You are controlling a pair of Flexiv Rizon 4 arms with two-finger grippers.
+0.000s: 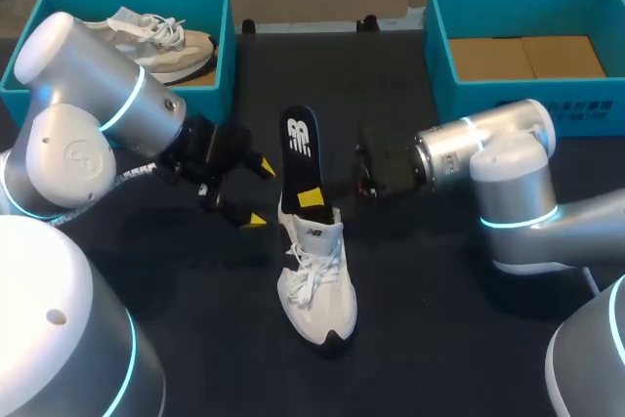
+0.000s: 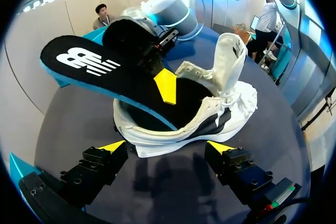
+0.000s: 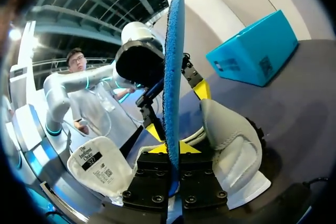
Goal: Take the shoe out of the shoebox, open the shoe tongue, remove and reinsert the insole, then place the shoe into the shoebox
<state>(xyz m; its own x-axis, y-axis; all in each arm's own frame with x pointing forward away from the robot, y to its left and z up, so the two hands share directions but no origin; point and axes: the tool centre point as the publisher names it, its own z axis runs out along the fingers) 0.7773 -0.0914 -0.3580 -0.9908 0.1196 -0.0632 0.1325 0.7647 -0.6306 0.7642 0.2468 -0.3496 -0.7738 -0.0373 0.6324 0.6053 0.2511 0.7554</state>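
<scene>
The right tool (image 3: 170, 148) pinches the insole (image 1: 298, 144), which stands half inside the shoe (image 1: 317, 280). The left tool (image 1: 260, 193) gapes just beside the shoe.

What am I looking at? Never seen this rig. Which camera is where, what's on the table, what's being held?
Two robot arms work at a dark table. The head view looks down from above and behind. Each round picture comes from a camera on one arm's wrist, looking out along its two-fingered tool. On the table are a white shoe, a teal left shoebox with a second shoe inside, and a teal right shoebox. The right tool is shut on a black insole that sticks up out of the white shoe. The left tool is open beside that shoe, holding nothing.
</scene>
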